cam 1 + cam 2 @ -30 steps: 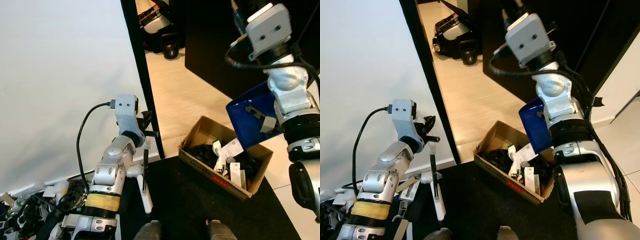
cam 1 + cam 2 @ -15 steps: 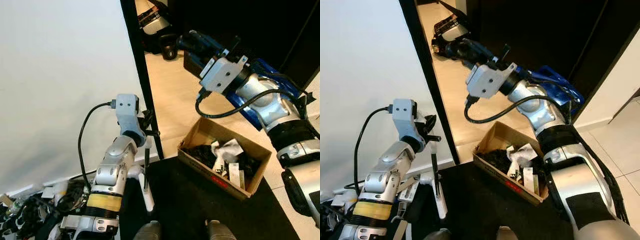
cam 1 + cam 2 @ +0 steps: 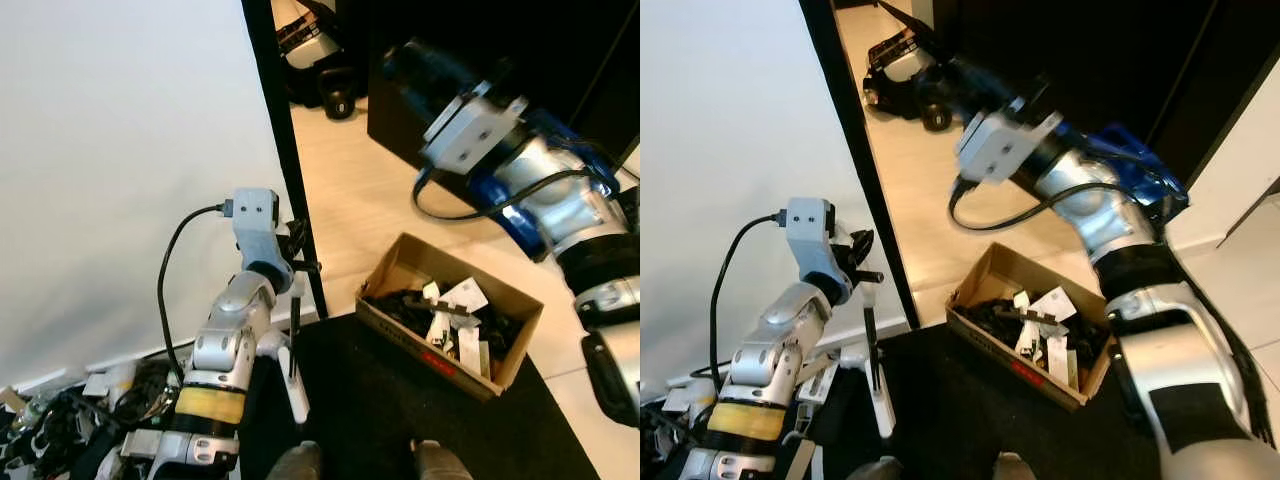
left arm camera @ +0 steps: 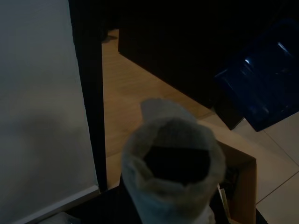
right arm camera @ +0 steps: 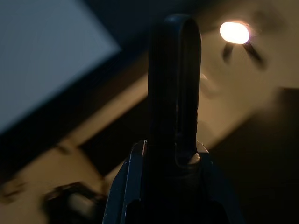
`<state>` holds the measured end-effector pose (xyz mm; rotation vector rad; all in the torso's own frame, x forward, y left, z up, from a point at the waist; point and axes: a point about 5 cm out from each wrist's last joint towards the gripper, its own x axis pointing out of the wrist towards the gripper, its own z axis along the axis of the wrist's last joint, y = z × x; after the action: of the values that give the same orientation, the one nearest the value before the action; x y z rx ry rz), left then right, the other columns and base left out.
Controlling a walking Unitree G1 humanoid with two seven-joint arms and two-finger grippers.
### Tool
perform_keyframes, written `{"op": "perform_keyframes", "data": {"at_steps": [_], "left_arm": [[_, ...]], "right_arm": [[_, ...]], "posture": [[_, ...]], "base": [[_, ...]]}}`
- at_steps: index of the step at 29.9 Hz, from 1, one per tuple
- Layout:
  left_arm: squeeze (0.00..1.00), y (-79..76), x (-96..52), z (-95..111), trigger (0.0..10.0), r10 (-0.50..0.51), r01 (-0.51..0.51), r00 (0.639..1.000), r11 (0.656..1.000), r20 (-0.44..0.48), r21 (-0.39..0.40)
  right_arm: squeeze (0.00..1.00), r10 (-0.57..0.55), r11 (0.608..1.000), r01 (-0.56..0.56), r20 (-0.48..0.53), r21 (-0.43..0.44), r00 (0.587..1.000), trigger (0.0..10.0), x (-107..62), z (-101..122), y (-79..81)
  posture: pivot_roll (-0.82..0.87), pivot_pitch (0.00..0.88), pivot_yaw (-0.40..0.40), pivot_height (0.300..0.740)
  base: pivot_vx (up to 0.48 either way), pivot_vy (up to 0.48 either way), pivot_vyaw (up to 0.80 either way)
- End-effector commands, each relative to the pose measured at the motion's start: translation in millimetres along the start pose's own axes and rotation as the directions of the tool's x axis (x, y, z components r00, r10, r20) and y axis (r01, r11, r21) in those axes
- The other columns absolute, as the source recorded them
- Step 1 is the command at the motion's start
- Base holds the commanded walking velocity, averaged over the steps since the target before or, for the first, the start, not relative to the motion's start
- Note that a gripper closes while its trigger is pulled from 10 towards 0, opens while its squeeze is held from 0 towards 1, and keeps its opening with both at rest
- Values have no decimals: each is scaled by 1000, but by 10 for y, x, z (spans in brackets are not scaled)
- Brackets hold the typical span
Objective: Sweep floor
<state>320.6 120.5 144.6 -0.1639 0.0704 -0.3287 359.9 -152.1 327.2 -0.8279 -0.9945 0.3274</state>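
Right gripper: closed on blue dustpan handle, raised above cardboard box of debris. Left gripper: clamped on brush, beside box. Advice: level dustpan clear of box rim before lowering.

A blue dustpan is raised high on the robot's right side, tilted and partly hidden behind the silver arm, above and beyond an open cardboard box. The box stands at the far edge of a black mat where it meets the pale wooden floor, and holds dark debris and white scraps of paper and packaging. On the left, a brush with a black shaft and a white lower part stands nearly upright on the mat beside the black door frame.
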Motion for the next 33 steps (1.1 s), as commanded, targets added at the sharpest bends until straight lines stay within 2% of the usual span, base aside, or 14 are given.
{"op": "perform_keyframes", "data": {"at_steps": [1, 3, 5, 6, 8, 9, 14, 16, 17, 18, 22, 27, 29, 33], "left_arm": [[0, -3, -18, 3, 10000, 3, -3, 1000, 1000, 13, 8], [0, -2, -18, 0, 10000, 2, -2, 1000, 1000, 11, 9], [0, -1, -18, -1, 10000, -1, 1, 1000, 1000, 7, 11], [0, -1, -18, -1, 10000, -1, 1, 1000, 1000, 7, 11], [0, 10, -20, 4, 10000, -3, 3, 1000, 1000, 5, 14], [0, 10, -20, 4, 10000, -3, 3, 1000, 1000, 5, 14], [0, 81, -24, 22, 10000, 11, -11, 1000, 999, 1, 30], [0, 81, -24, 22, 10000, 11, -11, 1000, 999, 1, 30], [0, 132, -32, 35, 10000, 26, -26, 1000, 999, 2, 40], [0, 132, -32, 35, 10000, 26, -26, 1000, 999, 2, 40], [0, 388, -99, 113, 10000, 94, -94, 996, 992, 10, 82], [0, 438, -139, 118, 10000, 107, -107, 994, 990, 8, 93], [0, 479, -195, 99, 10000, 118, -117, 993, 988, 0, 104], [0, 496, -244, 68, 10000, 120, -118, 993, 987, -11, 109]], "right_arm": [[0, -117, 993, 117, 44, 5, 992, 10000, 87, 118, -275], [0, -188, 982, 187, 23, 39, 982, 10000, 67, 113, -401], [0, -310, 944, 311, -27, 108, 950, 10000, -7, 90, -601], [0, -310, 944, 311, -27, 108, 950, 10000, -7, 90, -601], [0, -401, 891, 409, -84, 197, 912, 10000, -102, 66, -698], [0, -401, 891, 409, -84, 197, 912, 10000, -102, 66, -698], [0, -461, 813, 492, -172, 311, 871, 10000, -243, 33, -658], [0, -461, 813, 492, -172, 311, 871, 10000, -243, 33, -658], [0, -462, 786, 509, -212, 351, 861, 10000, -308, 14, -580], [0, -462, 786, 509, -212, 351, 861, 10000, -308, 14, -580], [0, -403, 680, 559, -395, 475, 826, 10000, -588, -76, -47], [0, -368, 639, 579, -460, 506, 808, 10000, -673, -96, 172], [0, -320, 596, 601, -529, 532, 786, 10000, -795, -114, 416], [0, -268, 590, 594, -562, 546, 782, 10000, -892, -114, 613]], "posture": [[34, 92, 57, 740], [33, 93, 58, 740], [32, 95, 65, 740], [32, 95, 65, 740], [32, 96, 74, 740], [32, 96, 74, 740], [32, 100, 83, 740], [32, 100, 83, 740], [34, 101, 85, 740], [34, 101, 85, 740], [50, 105, 85, 740], [62, 109, 84, 740], [62, 109, 84, 740], [74, 117, 88, 740]], "base": [[0, 0, 0], [0, 0, 0], [0, 0, 0], [0, 0, 0], [0, 0, 0], [0, 0, 0], [0, 0, 0], [0, 0, 0], [0, 0, 0], [0, 0, 0], [0, 0, 0], [0, 0, 0], [0, 0, 0], [0, 0, 0]]}}
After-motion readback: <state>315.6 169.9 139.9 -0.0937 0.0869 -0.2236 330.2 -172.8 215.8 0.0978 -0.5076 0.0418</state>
